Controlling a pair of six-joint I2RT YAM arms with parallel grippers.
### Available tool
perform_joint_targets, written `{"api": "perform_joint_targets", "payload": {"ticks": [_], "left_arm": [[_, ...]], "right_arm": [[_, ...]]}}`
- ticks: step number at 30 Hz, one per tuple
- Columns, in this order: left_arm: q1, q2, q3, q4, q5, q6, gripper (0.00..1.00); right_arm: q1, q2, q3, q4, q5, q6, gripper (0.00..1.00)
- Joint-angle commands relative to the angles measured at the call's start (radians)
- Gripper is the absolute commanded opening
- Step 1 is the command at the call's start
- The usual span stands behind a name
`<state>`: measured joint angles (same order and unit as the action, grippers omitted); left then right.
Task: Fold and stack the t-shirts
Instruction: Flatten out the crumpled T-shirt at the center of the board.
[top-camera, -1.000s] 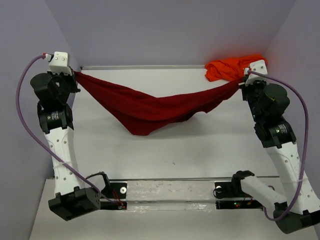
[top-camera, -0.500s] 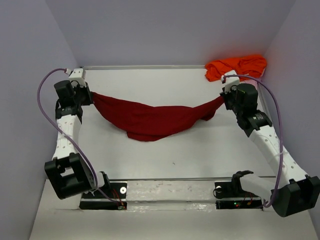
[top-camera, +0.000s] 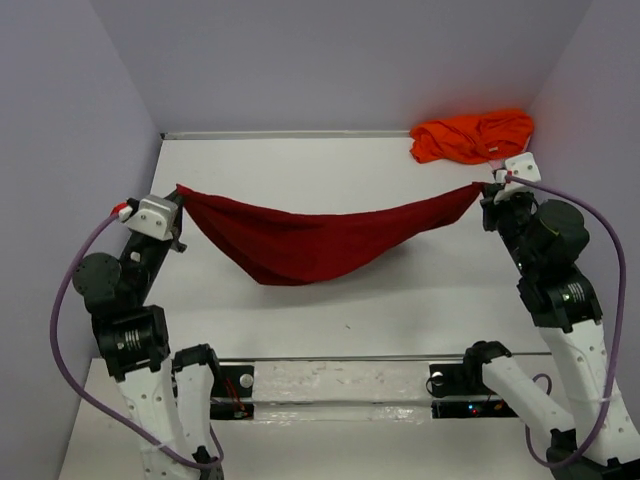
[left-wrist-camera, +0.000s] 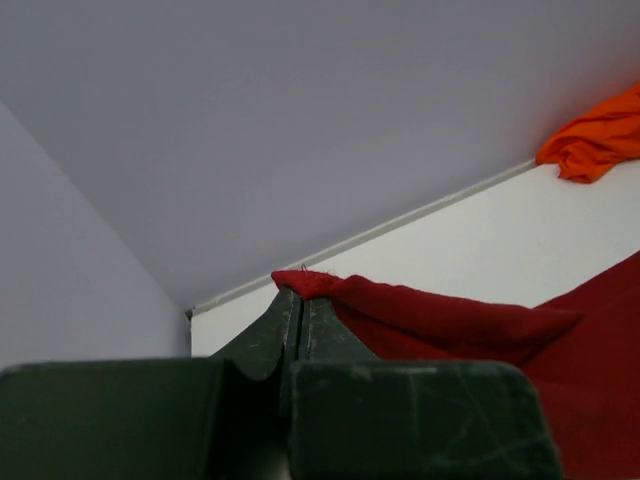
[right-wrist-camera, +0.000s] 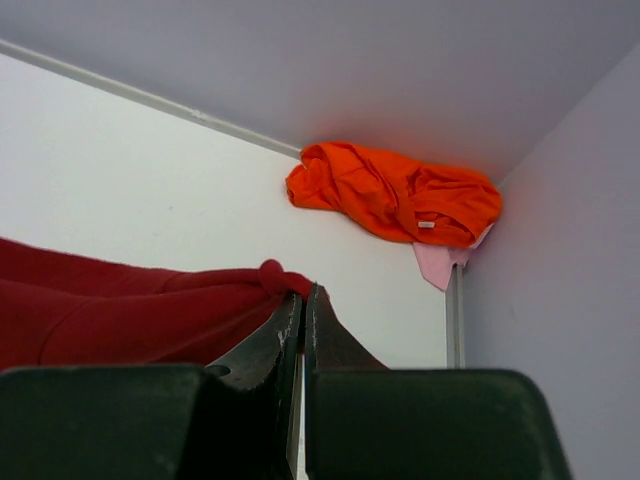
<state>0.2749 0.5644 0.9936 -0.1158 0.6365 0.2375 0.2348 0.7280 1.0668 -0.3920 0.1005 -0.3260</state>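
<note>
Over desk, pinching red t-shirt corners in left hand, right hand; sagging, unfolded. Orange t-shirt crumpled far-right, unstacked.

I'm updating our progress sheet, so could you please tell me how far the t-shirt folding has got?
Nothing looks folded or stacked yet. In hand: the left gripper and right gripper are each shut on an end of the red t-shirt, which hangs sagging between them over the table. Left: fold it, then the orange t-shirt, crumpled in the far right corner, and stack both.
</note>
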Motion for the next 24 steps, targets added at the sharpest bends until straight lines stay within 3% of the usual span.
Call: {"api": "perform_joint_targets", "payload": {"ticks": [1, 6, 12, 16, 17, 18, 19, 20, 21, 24], "left_arm": [[-0.002, -0.012, 0.033, 0.031, 0.049, -0.090, 0.00], [-0.002, 0.150, 0.128, 0.145, -0.012, -0.197, 0.00], [-0.002, 0.529, 0.217, 0.275, -0.101, -0.332, 0.00], [-0.003, 0.728, 0.255, 0.262, -0.187, -0.348, 0.00], [-0.003, 0.791, 0.269, 0.242, -0.184, -0.328, 0.04], [-0.003, 0.817, 0.295, 0.188, -0.170, -0.311, 0.53], [-0.003, 0.834, 0.307, 0.158, -0.175, -0.275, 0.65], [-0.003, 0.836, 0.301, 0.136, -0.178, -0.256, 0.87], [-0.003, 0.822, 0.287, 0.137, -0.179, -0.238, 0.99], [-0.002, 0.743, 0.228, 0.137, -0.167, -0.115, 0.99]], "right_arm": [[-0.026, -0.027, 0.090, -0.030, -0.002, 0.015, 0.00], [-0.035, 0.071, 0.162, 0.007, -0.018, 0.044, 0.00], [-0.035, 0.273, 0.179, 0.106, 0.008, 0.031, 0.00], [-0.035, 0.391, 0.127, 0.157, -0.002, 0.030, 0.00], [-0.035, 0.415, 0.118, 0.162, -0.001, 0.030, 0.00], [-0.035, 0.450, 0.093, 0.180, -0.002, 0.027, 0.00], [-0.035, 0.465, 0.085, 0.185, -0.008, 0.025, 0.00], [-0.044, 0.478, 0.076, 0.192, -0.015, 0.025, 0.00], [-0.045, 0.496, 0.061, 0.197, -0.028, 0.022, 0.00], [-0.045, 0.514, 0.044, 0.196, -0.041, 0.018, 0.00]]}}
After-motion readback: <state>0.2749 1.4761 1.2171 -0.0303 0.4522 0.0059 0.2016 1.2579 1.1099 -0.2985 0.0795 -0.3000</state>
